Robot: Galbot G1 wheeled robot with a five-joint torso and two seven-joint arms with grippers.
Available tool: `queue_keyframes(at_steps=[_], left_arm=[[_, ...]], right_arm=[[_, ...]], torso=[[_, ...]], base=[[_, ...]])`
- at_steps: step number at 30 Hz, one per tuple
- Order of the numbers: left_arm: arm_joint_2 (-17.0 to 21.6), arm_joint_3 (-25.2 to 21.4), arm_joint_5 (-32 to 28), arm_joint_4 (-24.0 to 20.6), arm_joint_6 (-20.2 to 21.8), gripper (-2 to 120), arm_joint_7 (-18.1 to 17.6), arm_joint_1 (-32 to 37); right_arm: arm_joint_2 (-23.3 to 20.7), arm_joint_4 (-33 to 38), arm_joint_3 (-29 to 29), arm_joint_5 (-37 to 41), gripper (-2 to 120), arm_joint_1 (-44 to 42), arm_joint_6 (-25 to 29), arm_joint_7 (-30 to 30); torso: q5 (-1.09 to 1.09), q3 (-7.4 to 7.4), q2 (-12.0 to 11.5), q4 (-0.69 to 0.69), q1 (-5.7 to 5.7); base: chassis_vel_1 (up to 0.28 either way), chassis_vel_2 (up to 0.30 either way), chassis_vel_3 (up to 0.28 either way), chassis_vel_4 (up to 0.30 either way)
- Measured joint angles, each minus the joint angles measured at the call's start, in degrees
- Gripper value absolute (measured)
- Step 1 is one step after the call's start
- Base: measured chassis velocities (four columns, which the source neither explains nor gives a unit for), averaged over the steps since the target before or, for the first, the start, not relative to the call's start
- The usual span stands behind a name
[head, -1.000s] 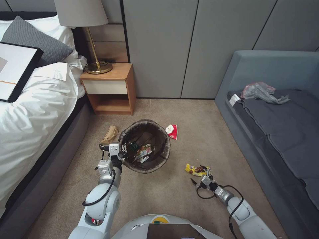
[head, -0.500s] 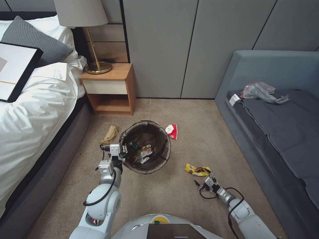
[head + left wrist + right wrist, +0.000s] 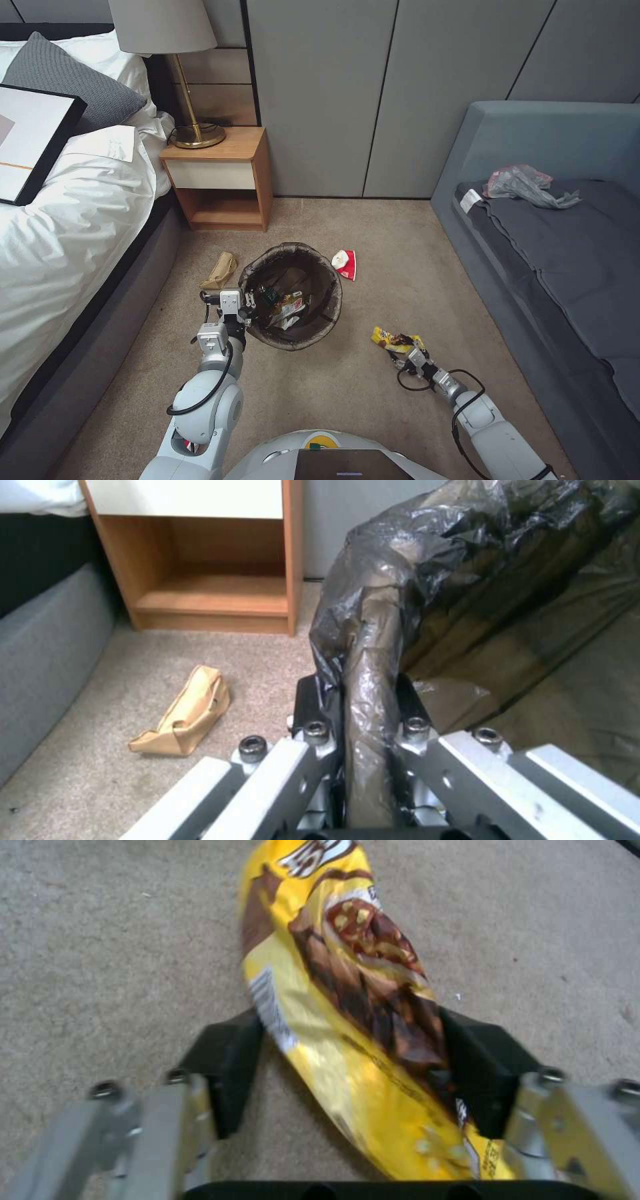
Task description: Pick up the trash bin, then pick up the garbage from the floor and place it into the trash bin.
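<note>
1. The left gripper [image 3: 248,308] is pinched on the rim of the trash bin [image 3: 330,313], one finger inside and one outside the dark bag folded over that rim (the left wrist view shows the rim wall clamped between the black pads [image 3: 310,700]).
2. The trash bin sits toward the middle of the floor [image 3: 347,393], in front of the wooden nightstand [image 3: 223,175]; wrappers and a small green item already lie inside it.
3. The right gripper [image 3: 402,354] is low over the floor, its fingers spread on either side of the yellow snack wrapper [image 3: 395,340]. In the right wrist view the yellow snack wrapper [image 3: 347,1005] runs lengthwise between the two black fingertips [image 3: 223,1065], touching or nearly touching them, and lies flat on the carpet.
4. A crumpled brown paper bag [image 3: 220,270] lies on the floor just beside the bin, on the side toward the bed [image 3: 60,227].
5. A red-and-white wrapper [image 3: 345,263] lies on the floor just beside the bin's far rim, toward the sofa [image 3: 553,253].
</note>
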Motion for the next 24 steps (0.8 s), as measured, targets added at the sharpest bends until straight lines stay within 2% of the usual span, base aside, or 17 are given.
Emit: queue_keyframes(at_steps=[1,3,5,8,9,16,24], left_arm=[[0.0,0.0,0.0,0.0,0.0,3,0.0,0.0],[-0.02,0.05,0.02,0.11,0.0,3,0.0,-0.14],[-0.01,0.05,0.01,0.12,0.0,3,-0.01,-0.17],[0.1,-0.13,-0.06,0.16,0.0,3,-0.01,-0.21],[0.1,-0.13,-0.06,0.16,0.0,3,-0.01,-0.21],[0.13,-0.15,-0.15,0.24,0.0,3,-0.01,-0.3],[0.14,0.09,-0.11,0.39,0.0,3,-0.02,-0.26]], right_arm=[[0.0,0.0,0.0,0.0,56,0.0,0.0,0.0],[0.0,-0.11,-0.01,0.34,46,0.07,0.03,0.0],[0.02,-0.2,-0.01,0.37,43,0.13,0.08,0.0],[0.19,-0.4,-0.06,0.5,27,0.23,0.3,0.0],[0.19,-0.4,-0.06,0.5,27,0.23,0.3,0.0],[0.37,-0.2,-0.19,1.04,0,0.27,0.51,0.13],[0.79,0.58,-0.19,2.54,0,-0.16,1.22,1.42]], torso=[[0.0,0.0,0.0,0.0,0.0],[0.0,0.0,0.0,0.0,0.0],[0.0,0.0,0.0,0.0,0.0],[0.0,0.0,0.0,0.0,0.0],[0.0,0.0,0.0,0.0,0.0],[0.0,0.0,0.0,0.0,0.0],[0.0,0.0,0.0,0.0,0.0]], base=[[0.0,0.0,0.0,0.0],[0.0,0.0,0.0,0.0],[0.0,0.0,0.0,0.0],[0.0,0.0,0.0,0.0],[0.0,0.0,0.0,0.0],[0.0,0.0,0.0,0.0],[0.0,0.0,0.0,0.0]])
